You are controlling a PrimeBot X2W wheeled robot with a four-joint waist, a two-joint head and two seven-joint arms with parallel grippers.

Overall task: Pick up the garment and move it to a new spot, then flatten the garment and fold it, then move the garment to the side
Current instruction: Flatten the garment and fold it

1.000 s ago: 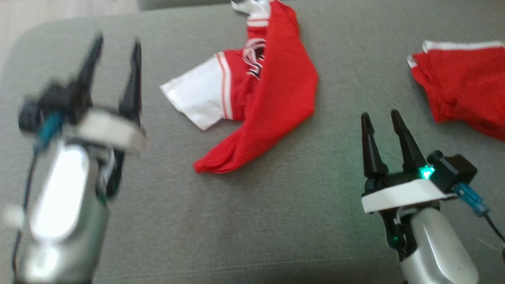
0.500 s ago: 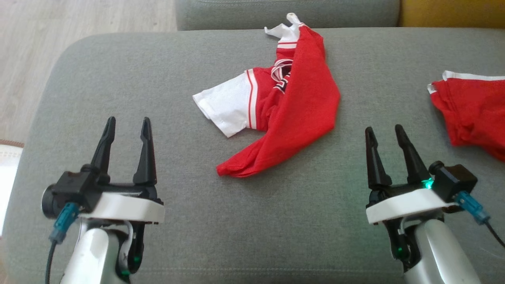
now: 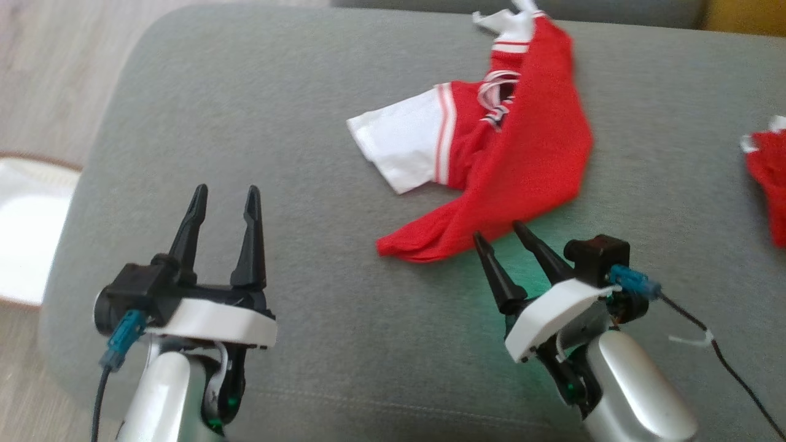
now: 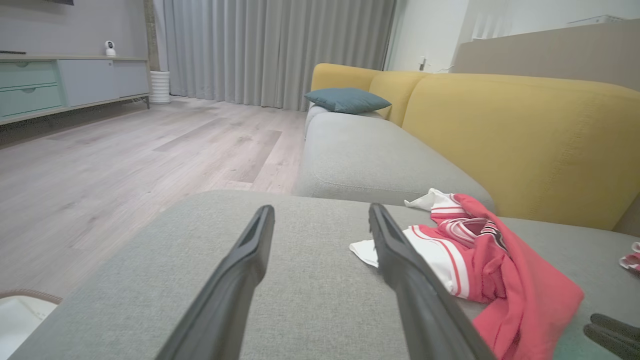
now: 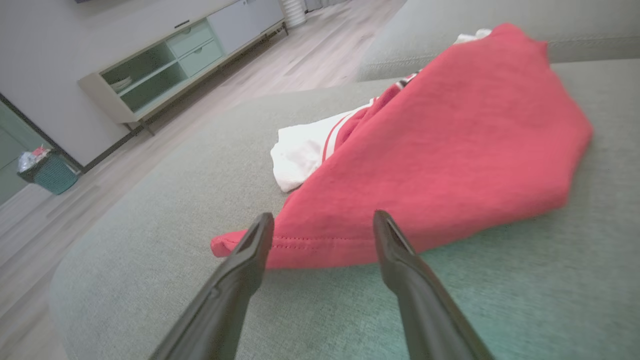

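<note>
In the head view, the left gripper point(image 3: 226, 190) stands spread and empty over the grey cushion point(image 3: 295, 110), with the red-and-white garment point(image 3: 522, 159) well off to its right. The right gripper point(image 3: 497, 231), likewise spread and empty, has its tips at the garment's near hem (whether they touch cannot be told). In the left wrist view, the garment point(image 4: 500, 270) lies crumpled ahead and right of the left gripper point(image 4: 321, 209). In the right wrist view, the garment point(image 5: 440, 150) lies just beyond the right gripper point(image 5: 324, 216).
</note>
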